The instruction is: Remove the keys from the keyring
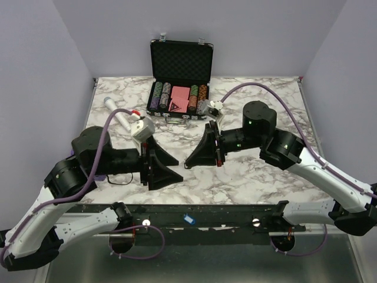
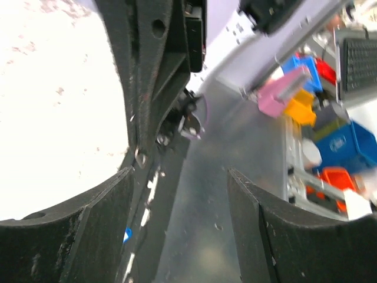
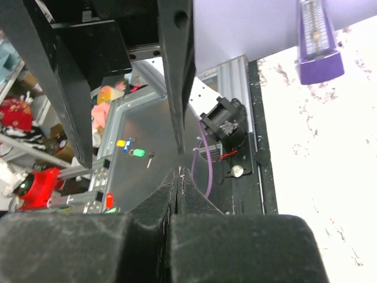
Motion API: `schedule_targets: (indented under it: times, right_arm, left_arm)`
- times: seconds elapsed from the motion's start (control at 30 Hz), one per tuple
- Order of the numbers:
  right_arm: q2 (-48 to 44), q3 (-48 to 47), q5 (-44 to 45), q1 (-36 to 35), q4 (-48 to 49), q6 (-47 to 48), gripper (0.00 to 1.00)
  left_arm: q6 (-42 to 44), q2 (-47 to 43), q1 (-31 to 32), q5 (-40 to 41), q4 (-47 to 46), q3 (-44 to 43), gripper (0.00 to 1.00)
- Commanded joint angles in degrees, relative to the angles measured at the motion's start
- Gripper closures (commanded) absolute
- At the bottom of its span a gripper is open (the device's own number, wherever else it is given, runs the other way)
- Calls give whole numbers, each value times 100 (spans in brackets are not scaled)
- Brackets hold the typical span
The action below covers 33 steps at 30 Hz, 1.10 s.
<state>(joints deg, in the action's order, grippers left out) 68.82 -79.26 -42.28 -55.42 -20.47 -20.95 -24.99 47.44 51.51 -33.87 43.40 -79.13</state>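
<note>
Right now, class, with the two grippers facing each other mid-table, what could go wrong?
The blue key tag lies on the black rail at the near edge of the table; a nudge could knock it off. The left gripper stands open and empty, close to the shut right gripper; reaching for the tag, they might collide.

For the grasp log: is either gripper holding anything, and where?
Left gripper open, empty. Right gripper shut. Keyring held in its tips.
</note>
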Motion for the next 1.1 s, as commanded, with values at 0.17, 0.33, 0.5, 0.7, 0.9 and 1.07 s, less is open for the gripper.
schedule_targets:
  times: [0.17,0.33,0.5,0.7,0.9,1.07]
  right_arm:
    - [-500,675,1625,-4,544,-515,99]
    - [-711,1105,2635,-4,632,-901,99]
    - [-589,1308,3567,-4,290,-1165,99]
    - [-308,1255,5088,-4,-563,-1894,99]
    - [-299,1624,5318,-4,-572,-2343,99]
    - [-369,1993,5266,-4,-362,-2554,99]
  left_arm:
    - [-1374,-1464,26,2865,-702,1443,25]
    - [-2613,-1764,35,4115,70,1962,21]
    - [-3854,-1449,35,4169,1177,2455,18]
    - [-4443,-895,525,3914,1339,3113,23]
    - [-5032,-88,1457,4239,1154,3352,26]
    - [-5393,642,2038,4345,619,3492,31]
